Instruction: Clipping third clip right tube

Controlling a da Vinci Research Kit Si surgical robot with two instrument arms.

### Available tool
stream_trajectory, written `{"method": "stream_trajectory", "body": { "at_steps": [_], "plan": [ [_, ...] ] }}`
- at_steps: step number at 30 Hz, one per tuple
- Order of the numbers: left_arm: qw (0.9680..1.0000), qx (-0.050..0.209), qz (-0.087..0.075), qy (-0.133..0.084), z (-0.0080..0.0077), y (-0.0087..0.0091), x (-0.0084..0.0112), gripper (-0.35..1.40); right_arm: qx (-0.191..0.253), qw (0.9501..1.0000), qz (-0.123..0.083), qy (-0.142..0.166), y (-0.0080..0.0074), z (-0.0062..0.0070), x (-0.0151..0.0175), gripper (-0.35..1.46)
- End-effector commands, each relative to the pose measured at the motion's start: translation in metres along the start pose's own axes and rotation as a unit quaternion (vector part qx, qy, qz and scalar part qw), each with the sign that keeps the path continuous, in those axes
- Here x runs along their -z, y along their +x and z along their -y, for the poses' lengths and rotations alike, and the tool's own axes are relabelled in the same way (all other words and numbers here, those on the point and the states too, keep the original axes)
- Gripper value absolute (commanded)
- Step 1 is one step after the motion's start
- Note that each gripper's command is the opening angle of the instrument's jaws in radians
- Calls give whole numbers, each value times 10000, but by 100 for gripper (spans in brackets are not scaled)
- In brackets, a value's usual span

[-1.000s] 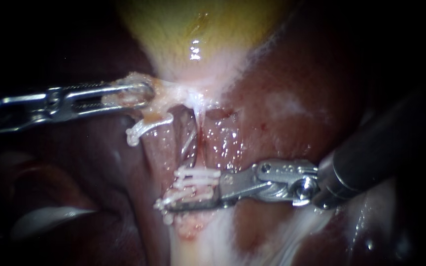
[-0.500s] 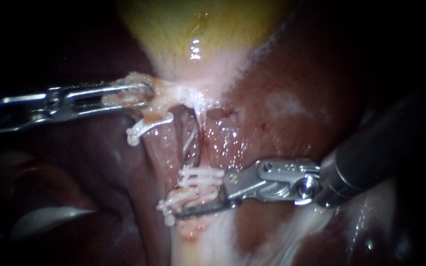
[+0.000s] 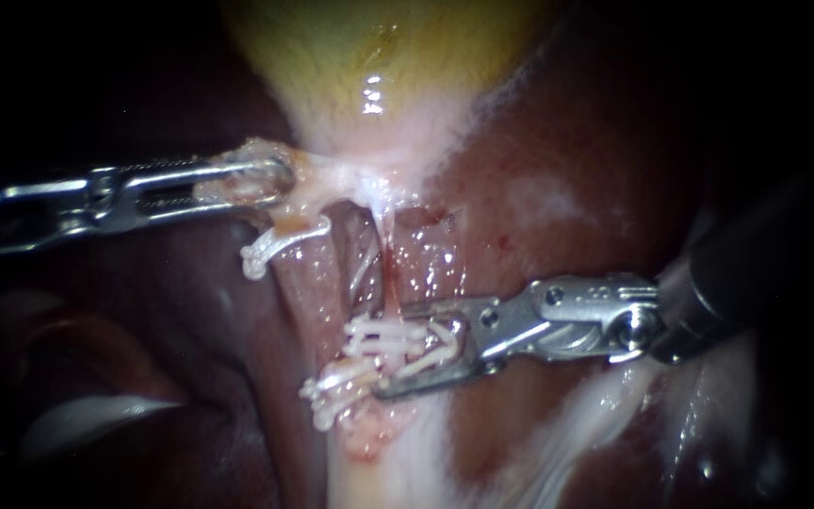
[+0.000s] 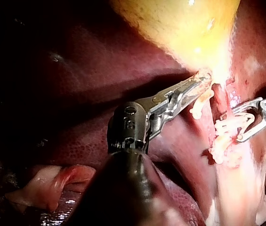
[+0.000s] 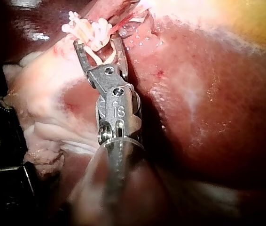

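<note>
Holding gallbladder (image 3: pixel 379 57) is left instrument (image 3: pixel 278 176) (one of two).

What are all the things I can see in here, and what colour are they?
gallbladder: one, yellow-green, top middle.
liver: one, dark red-brown, all around the gallbladder.
pale tissue: one patch, whitish-pink, at the gallbladder's narrow end.
single clip: one, white, just below the left instrument's tip.
clip cluster: white, too bunched to count, lower middle, below the narrow end.
left instrument: one, silver, comes in from the left, shut on the pale tissue.
right instrument: one, silver tip on a dark shaft, comes in from the right, open around the cluster's right end.
</note>
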Motion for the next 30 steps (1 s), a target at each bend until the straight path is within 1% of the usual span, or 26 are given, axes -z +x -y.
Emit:
{"method": "stream_trajectory", "body": {
  "at_steps": [1, 4, 11, 18, 22, 24, 27, 30],
  "plan": [
    [10000, 1, 0, 0, 0, 0, 0, -35, -7, 10000, -7, -9, 1, -1, 3, 50],
    [10000, 1, 0, 0, 0, 0, 0, -35, -32, 10000, -70, -2, 6, -2, 13, 50],
    [10000, 1, 0, 0, 0, 0, 0, -35, -65, 9999, -135, 10, 14, 0, 27, 50],
    [10000, 1, 0, 0, 0, 0, 0, -35, -119, 9997, -200, 18, 20, -1, 35, 50],
    [10000, 1, 0, 0, 0, 0, 0, -35, -479, 9986, -241, 8, 21, -2, 34, 50],
    [10000, 1, 0, 0, 0, 0, 0, -35, -720, 9971, -264, -6, 21, -5, 32, 50],
    [10000, 1, 0, 0, 0, 0, 0, -35, -960, 9950, -288, -29, 21, -10, 28, 50],
    [10000, 1, 0, 0, 0, 0, 0, -35, -1108, 9934, -308, -48, 19, -13, 24, 50]
  ]
}}
